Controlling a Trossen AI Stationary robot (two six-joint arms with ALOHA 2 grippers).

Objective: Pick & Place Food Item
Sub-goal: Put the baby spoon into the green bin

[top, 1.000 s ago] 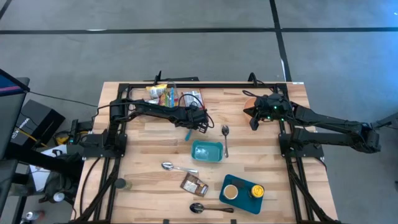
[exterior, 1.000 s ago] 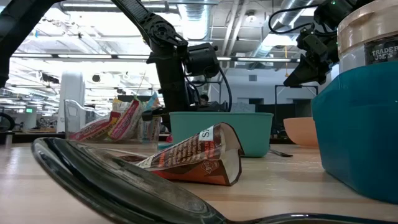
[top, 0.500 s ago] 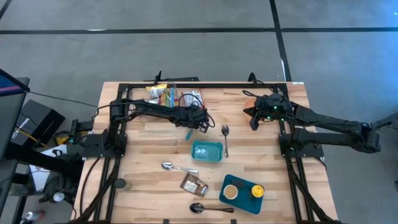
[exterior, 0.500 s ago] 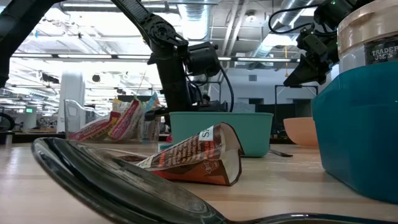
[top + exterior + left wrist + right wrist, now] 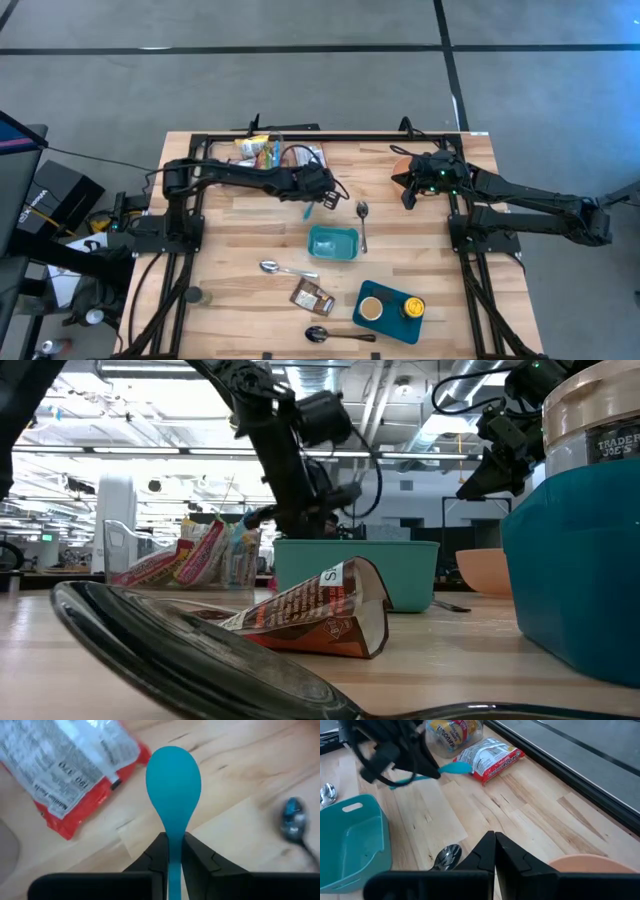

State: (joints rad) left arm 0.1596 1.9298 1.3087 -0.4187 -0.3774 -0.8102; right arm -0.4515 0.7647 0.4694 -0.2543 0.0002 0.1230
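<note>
While our right gripper point(image 5: 407, 197) waits shut near the bowl point(image 5: 590, 864), our left gripper point(image 5: 320, 197) pinches a teal spoon point(image 5: 173, 785) above the table point(image 5: 240, 225).

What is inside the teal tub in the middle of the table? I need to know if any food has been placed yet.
The teal tub looks empty from above: only its bare floor shows. The left gripper holds a teal spoon beside it, above the table.

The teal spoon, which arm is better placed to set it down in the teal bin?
Left. Its gripper already holds the teal spoon just behind the teal bin; the right gripper waits shut and empty.
</note>
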